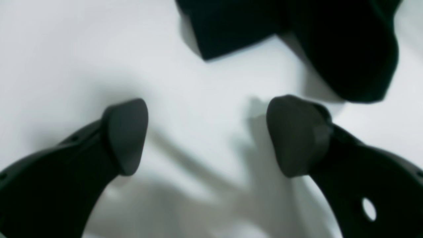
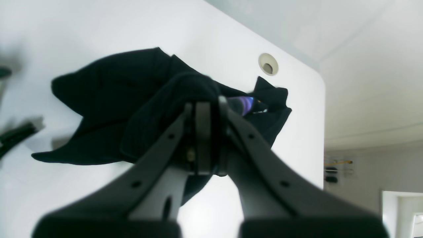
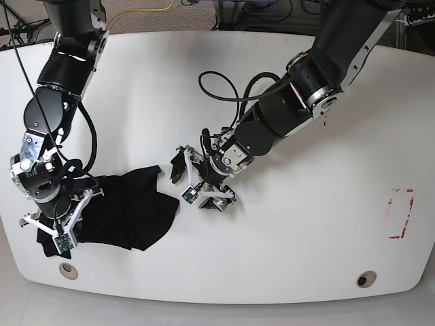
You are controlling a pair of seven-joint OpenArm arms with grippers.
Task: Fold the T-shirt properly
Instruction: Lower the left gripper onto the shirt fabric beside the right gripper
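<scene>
Our right claw (image 2: 206, 109) is pinching a bunched fold of the black T-shirt (image 2: 109, 109), which lies crumpled beyond it on the white bench (image 3: 306, 231). Our left claw (image 1: 206, 137) hangs spread wide over bare bench, the T-shirt's edge just ahead of its fingertips.

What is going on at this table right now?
A two-armed robot is working on a black T-shirt lying crumpled on the white table. The right gripper is shut on a bunch of the cloth. The left gripper is wide open above bare table beside the shirt, holding nothing. No fold is made yet.
</scene>
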